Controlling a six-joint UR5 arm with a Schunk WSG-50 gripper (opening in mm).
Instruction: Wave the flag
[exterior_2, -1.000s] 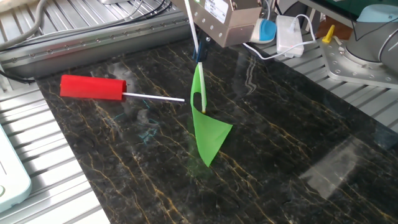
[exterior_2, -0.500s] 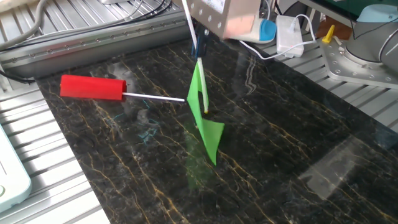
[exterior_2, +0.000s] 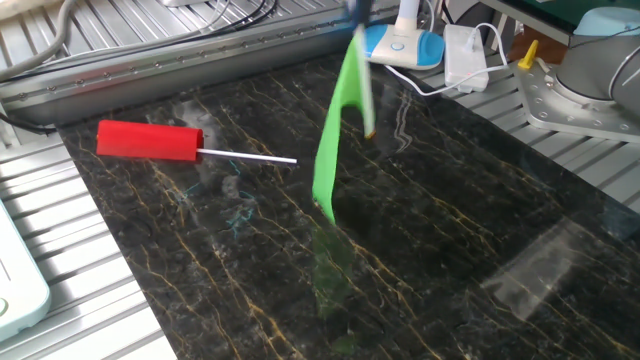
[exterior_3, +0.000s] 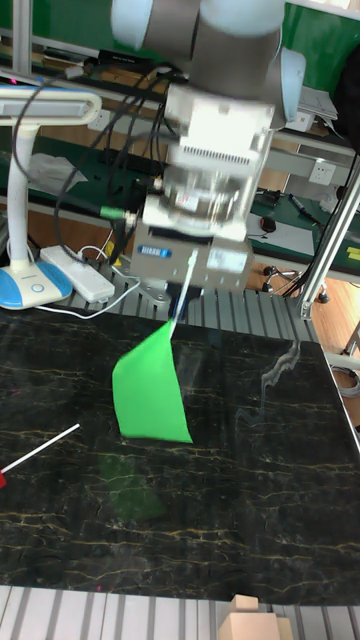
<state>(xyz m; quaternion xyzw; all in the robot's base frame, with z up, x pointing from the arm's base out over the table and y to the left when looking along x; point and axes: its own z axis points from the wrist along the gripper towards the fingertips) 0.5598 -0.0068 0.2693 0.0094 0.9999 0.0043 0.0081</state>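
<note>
A UR5 arm's hand (exterior_3: 187, 292) is pinching the thin white stick of the flag (exterior_3: 151, 386) and holding it in the air above the dark marble table (exterior_2: 450, 230). In the tall fixed view the green cloth is hanging from the hand toward 7 o'clock, clear of the tabletop. In the fixed view the flag (exterior_2: 338, 125) is showing as a blurred green streak near top centre. A red rolled-up flag (exterior_2: 150, 140) is lying flat on the table at 9 o'clock from the green one, well apart, its white stick pointing toward 3 o'clock. A white desk lamp (exterior_3: 30, 180) is standing beyond the table's far edge.
</note>
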